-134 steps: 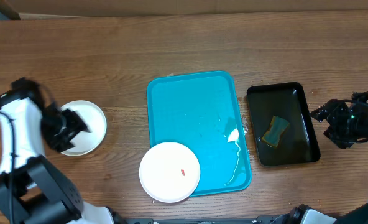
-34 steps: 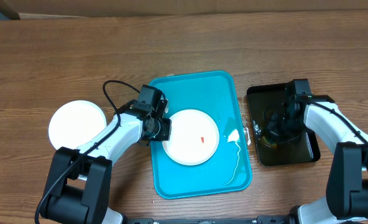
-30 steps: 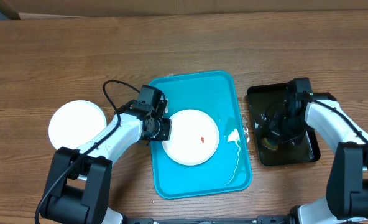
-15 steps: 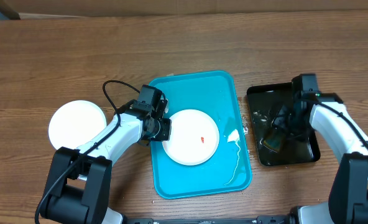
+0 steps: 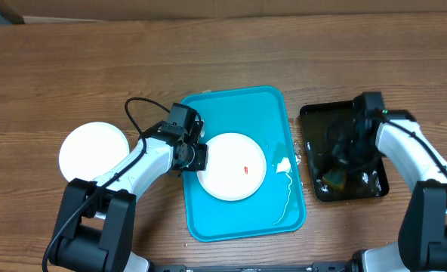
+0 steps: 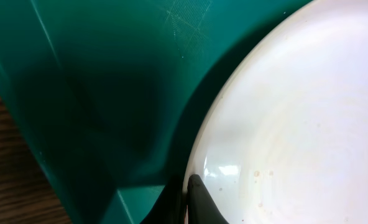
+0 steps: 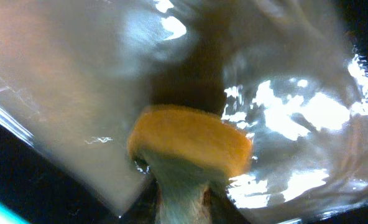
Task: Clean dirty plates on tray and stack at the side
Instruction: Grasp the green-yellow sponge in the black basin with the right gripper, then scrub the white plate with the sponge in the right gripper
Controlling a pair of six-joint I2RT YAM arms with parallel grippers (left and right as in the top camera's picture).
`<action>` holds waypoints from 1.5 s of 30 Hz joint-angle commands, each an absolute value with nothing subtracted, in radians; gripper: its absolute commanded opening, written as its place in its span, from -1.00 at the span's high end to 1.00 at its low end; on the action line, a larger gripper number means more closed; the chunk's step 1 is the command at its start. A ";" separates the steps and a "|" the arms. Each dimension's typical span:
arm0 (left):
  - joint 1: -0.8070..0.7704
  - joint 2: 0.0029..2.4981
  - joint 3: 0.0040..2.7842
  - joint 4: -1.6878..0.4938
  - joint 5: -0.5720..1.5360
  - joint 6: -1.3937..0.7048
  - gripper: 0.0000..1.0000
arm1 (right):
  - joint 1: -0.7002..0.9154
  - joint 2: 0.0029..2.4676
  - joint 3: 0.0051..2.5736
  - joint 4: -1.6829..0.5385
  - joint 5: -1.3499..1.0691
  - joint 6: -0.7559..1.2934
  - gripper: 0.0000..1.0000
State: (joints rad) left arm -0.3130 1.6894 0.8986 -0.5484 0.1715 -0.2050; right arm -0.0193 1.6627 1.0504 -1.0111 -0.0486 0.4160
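A white plate (image 5: 231,166) with a red speck (image 5: 246,169) lies inside the cyan tray (image 5: 238,109). The left pincer (image 5: 197,156) is clamped on its left rim, one fingertip (image 6: 198,200) resting on top. Another white plate (image 5: 94,149) sits well apart on the counter (image 5: 133,60). Over the wet black tray (image 5: 318,117), the right pincer (image 5: 339,171) grips a yellow-green sponge (image 5: 334,180).

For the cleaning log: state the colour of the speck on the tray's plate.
Red speck on the white plate; overhead shows it best.
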 commanded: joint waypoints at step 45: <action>-0.315 1.715 0.907 -0.532 0.139 -0.179 0.91 | 0.432 1.490 1.137 -0.865 -0.359 0.549 0.92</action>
State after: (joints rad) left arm -0.3130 1.6909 0.8993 -0.5362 0.1707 -0.2020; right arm 0.3370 1.4609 1.1709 -0.9192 -0.3412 0.4114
